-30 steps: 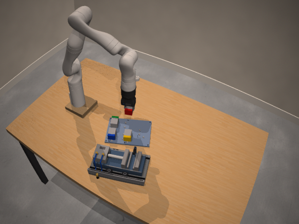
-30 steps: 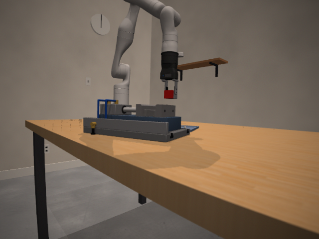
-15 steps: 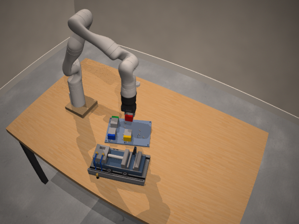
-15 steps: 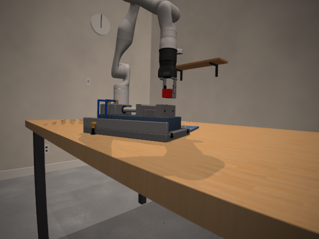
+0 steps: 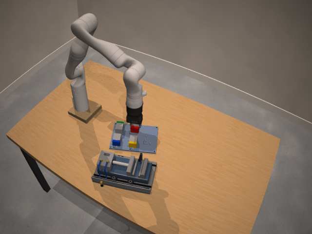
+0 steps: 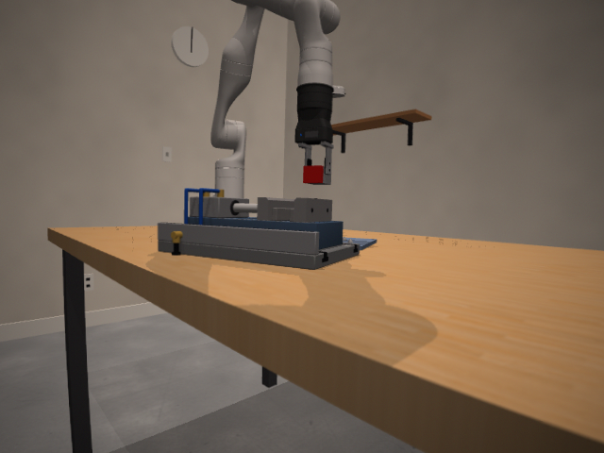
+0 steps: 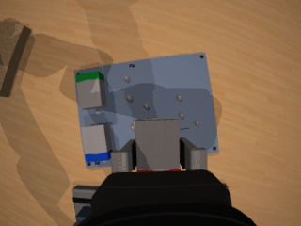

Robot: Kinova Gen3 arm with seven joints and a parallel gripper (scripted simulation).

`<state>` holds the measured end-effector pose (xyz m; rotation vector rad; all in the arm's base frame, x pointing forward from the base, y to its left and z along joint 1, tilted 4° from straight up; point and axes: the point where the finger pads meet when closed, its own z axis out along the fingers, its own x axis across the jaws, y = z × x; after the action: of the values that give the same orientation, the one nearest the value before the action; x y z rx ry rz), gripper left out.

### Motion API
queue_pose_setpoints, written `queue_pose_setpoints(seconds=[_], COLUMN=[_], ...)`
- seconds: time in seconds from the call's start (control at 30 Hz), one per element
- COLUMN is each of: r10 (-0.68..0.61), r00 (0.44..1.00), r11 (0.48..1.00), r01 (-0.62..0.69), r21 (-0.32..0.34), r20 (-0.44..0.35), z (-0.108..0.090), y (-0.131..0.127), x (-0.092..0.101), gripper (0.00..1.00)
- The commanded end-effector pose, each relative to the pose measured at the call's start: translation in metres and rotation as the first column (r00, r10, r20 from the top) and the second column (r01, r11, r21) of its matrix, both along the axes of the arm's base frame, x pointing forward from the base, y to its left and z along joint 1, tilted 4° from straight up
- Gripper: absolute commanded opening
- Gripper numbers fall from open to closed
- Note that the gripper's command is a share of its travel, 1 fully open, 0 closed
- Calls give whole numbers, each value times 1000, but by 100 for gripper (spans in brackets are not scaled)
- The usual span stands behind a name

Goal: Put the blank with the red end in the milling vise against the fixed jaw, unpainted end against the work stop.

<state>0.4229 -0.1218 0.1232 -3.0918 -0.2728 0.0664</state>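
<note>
My gripper [image 5: 134, 126] [image 6: 318, 171] [image 7: 157, 149] is shut on the grey blank with the red end [image 5: 134, 129] [image 6: 312, 174] [image 7: 157, 141] and holds it level in the air above the blue plate [image 5: 151, 142] [image 7: 182, 75], well above the height of the vise. The vise [image 5: 124, 169] [image 6: 253, 234] stands on the table in front of the plate. Its hose block [image 5: 105, 159] is at the left, its fixed jaw [image 5: 144, 168] at the right, and the work stop [image 5: 140, 156] is a short dark rod between the jaws.
Three other blanks lie on the plate: green-ended [image 5: 119, 126] [image 7: 89, 89], blue-ended [image 5: 116, 139] [image 7: 96, 145] and yellow-ended [image 5: 132, 141]. The arm's base [image 5: 84, 110] stands at the back left. A wall shelf [image 6: 385, 119] hangs behind.
</note>
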Motion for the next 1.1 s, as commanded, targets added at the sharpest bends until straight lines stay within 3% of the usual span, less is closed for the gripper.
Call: queue_pose_setpoints(seconds=[0.0,1.07], r10=[-10,-10], r00=[1000,1000], r11=[1000,1000], r01=[10,10], r21=[3,2], r20=[-1,-1], z=[-3,-7], y=[-7,-91], x=[3,41], gripper=[0,0])
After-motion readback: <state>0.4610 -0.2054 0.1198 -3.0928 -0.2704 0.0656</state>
